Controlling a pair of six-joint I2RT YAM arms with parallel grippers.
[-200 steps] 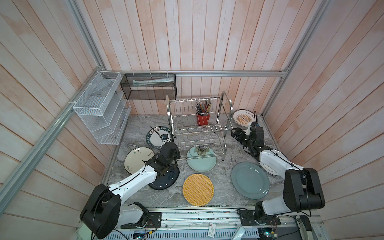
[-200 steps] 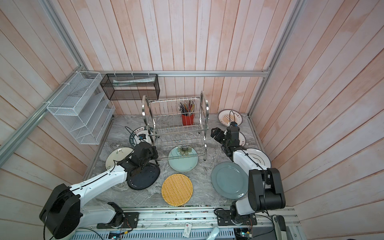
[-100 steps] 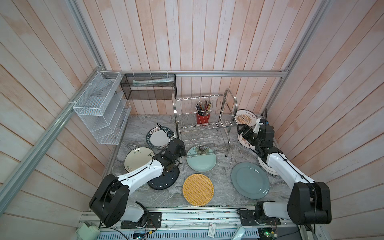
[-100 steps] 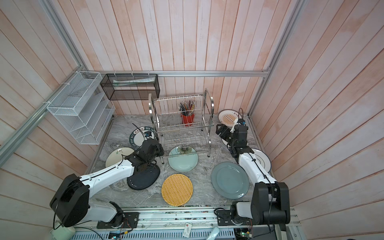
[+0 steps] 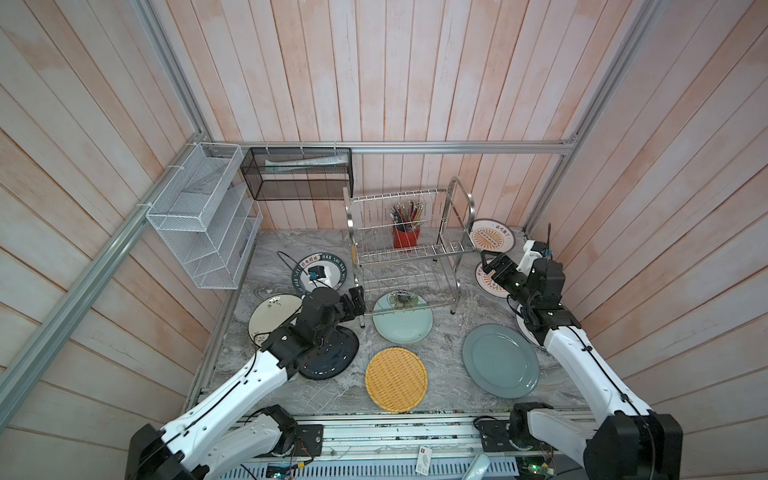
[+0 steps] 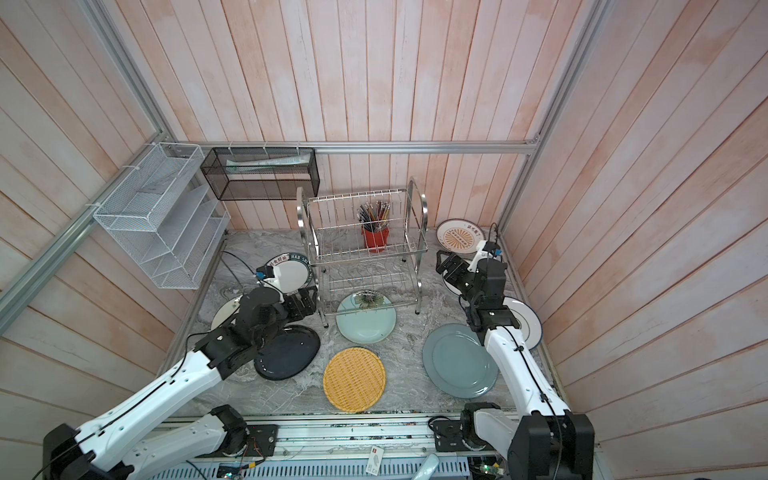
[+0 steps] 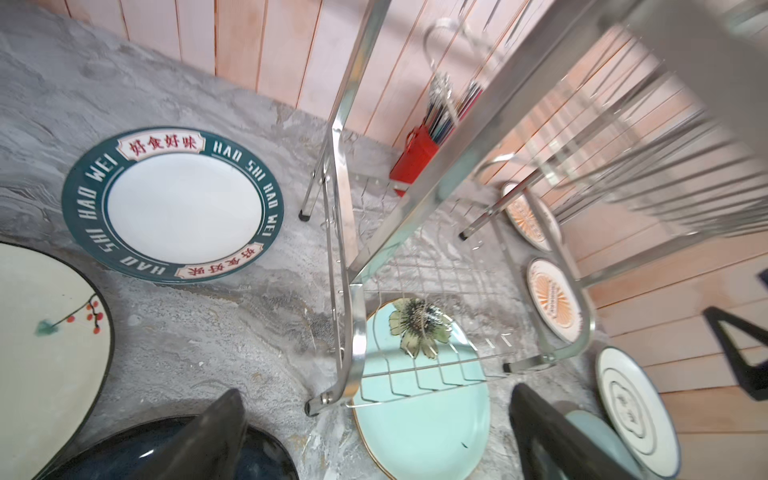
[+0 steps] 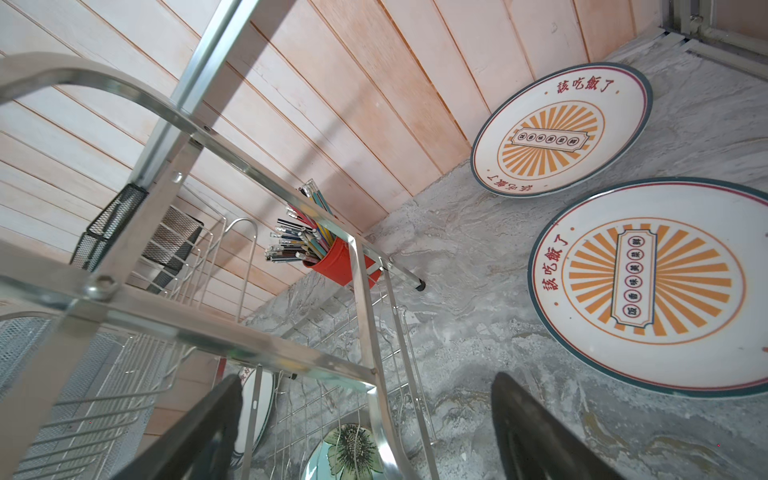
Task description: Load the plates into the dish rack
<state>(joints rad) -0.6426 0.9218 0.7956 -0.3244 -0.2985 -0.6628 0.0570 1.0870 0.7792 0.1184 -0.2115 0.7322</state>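
While left gripper (image 5: 356, 301) and right gripper (image 5: 492, 266) flank the dish rack (image 5: 409, 249), spread and empty, dragging the mint plate (image 5: 405, 326) from under its front could shift it.

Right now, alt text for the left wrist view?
The dish rack, holding no plates, stands ahead, a mint flowered plate lying on the table partly beneath its lower tier. The open left pincer frames it; a green-rimmed plate lies nearby.
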